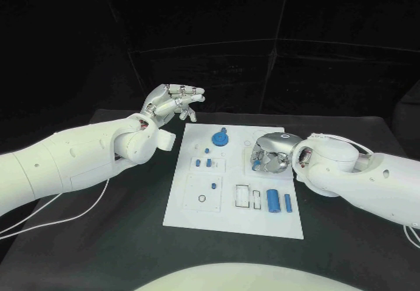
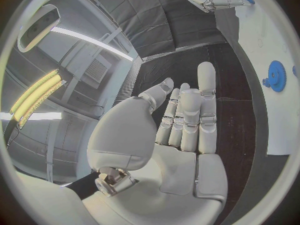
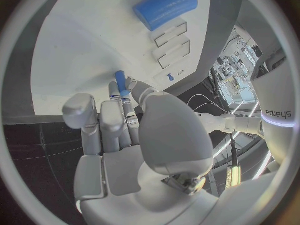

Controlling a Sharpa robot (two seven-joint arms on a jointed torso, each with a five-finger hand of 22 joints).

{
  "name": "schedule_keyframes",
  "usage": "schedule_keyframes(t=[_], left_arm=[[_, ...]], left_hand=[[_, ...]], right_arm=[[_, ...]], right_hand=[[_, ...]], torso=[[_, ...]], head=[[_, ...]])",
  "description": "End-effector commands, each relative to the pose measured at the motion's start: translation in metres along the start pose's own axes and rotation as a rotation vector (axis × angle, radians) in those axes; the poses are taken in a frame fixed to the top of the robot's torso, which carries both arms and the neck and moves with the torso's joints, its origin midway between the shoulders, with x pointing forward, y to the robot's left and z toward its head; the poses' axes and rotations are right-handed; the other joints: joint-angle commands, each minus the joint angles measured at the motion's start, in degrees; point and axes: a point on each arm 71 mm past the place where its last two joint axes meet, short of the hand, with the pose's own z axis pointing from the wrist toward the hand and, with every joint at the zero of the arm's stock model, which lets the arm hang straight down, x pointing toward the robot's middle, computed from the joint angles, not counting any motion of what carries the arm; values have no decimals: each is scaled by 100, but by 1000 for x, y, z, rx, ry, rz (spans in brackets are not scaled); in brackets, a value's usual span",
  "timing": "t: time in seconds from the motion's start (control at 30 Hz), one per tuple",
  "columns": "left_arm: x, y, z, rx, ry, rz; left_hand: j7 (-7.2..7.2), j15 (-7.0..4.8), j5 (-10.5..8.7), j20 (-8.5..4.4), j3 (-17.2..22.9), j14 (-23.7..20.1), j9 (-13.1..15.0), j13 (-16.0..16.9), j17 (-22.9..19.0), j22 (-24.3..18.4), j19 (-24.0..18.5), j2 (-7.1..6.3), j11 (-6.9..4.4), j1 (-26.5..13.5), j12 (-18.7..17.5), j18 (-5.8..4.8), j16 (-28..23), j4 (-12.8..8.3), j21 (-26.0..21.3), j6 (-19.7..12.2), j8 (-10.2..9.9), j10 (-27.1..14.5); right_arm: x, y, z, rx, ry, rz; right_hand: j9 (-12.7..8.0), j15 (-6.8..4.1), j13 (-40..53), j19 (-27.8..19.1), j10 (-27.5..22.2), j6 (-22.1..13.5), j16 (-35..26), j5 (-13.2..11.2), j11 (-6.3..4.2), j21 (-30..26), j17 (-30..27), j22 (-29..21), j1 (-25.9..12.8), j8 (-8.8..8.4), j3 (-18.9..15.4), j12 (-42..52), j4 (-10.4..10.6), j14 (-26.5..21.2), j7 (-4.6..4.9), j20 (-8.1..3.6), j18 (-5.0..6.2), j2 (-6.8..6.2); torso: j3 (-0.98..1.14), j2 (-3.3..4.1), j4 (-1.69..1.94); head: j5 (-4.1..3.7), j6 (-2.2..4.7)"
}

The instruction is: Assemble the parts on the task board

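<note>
- While it hovers over the right middle of the task board (image 1: 197,215), the right hand (image 1: 269,154) pinches a small blue peg (image 3: 120,81) at its fingertips.
- The left hand (image 1: 173,100) is raised at upper centre-left of the head view, beyond the board's far left corner, fingers loosely apart and holding nothing.
- A blue gear (image 1: 221,139) sits near the board's top edge.
- A blue cylinder (image 1: 273,200) lies at the board's lower right, a thinner blue rod (image 1: 288,202) just beside it.
- The black table (image 1: 105,242) surrounds the board.

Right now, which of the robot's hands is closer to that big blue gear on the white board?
The right hand, low over the task board, just beside the blue gear. The left hand is raised beyond the board's far corner, fingers open and holding nothing.
</note>
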Motion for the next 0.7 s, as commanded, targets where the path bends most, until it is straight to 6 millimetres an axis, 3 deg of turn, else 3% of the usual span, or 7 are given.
schedule_keyframes(t=[0.03, 0.43, 0.53, 0.7], left_arm=[[1, -1, 0, 5, 12, -10], [0, -1, 0, 4, 10, -9], [1, -1, 0, 4, 11, -9], [1, -1, 0, 4, 11, -9]], left_hand=[[-1, 4, -6, 19, -20, -34, 8, 1, -5, -6, -9, 55, -4, -17, 22, 77, -18, -1, -33, -29, 3, -42], [-1, 4, -6, 19, -20, -34, 8, 1, -5, -6, -9, 55, -4, -17, 22, 77, -18, -1, -33, -29, 3, -42], [-1, 4, -6, 19, -20, -34, 8, 1, -5, -6, -9, 55, -4, -17, 22, 77, -18, -1, -33, -29, 3, -42], [1, 6, -7, 20, -24, -40, 9, 1, -14, -10, -9, 67, -1, -24, 27, 77, -20, 9, -39, -32, 6, -48]], right_arm=[[-6, 2, -2, -15, -78, 14], [-18, 8, -22, -46, -174, 104], [-23, 16, -27, -72, -186, 152], [-26, 37, -28, -140, -189, 199]], right_hand=[[7, -32, 7, 36, 54, 44, 17, -42, -1, 32, 1, 19, 70, 12, 52, -44, -15, 65, -1, -6, -21, 28], [-1, -40, 5, 41, 72, 54, 29, -64, 0, 45, 9, 33, 92, -1, 100, -79, -62, 65, 3, -17, -24, 5], [-5, -39, 3, 45, 73, 53, 37, -46, 4, 54, 18, 45, 98, -9, 123, -98, -80, 66, 7, -19, -26, -3], [-12, -35, 0, 43, 71, 48, 40, -10, 11, 57, 15, 46, 106, -24, 160, -129, -108, 64, 17, -20, -27, -11]], torso=[[5, 0, -4], [-4, -2, 4], [-3, 2, 14], [-5, 1, -1]], head=[[3, 4], [-4, 25], [-14, 31], [16, 26]])
